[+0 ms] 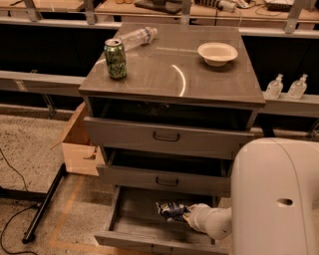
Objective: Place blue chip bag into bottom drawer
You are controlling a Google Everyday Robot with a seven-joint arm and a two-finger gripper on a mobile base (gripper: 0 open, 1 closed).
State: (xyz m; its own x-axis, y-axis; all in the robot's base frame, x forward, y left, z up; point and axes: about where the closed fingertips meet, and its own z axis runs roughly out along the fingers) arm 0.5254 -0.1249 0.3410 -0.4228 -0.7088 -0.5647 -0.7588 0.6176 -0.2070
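Cabinet top [199, 84], well above the gripper [186, 212] in the bottom drawer [132, 221], had a green can [115, 59], bottle [137, 36], bowl [217, 53].

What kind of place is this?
Probably a robot lab or workshop: workbenches behind the cabinet, cables on the floor. The end effector is in the bottom drawer, by the blue chip bag.

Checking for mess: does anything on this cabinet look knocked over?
A bottle lies on its side on the cabinet top, behind the upright can. The gripper is in the bottom drawer, at the chip bag.
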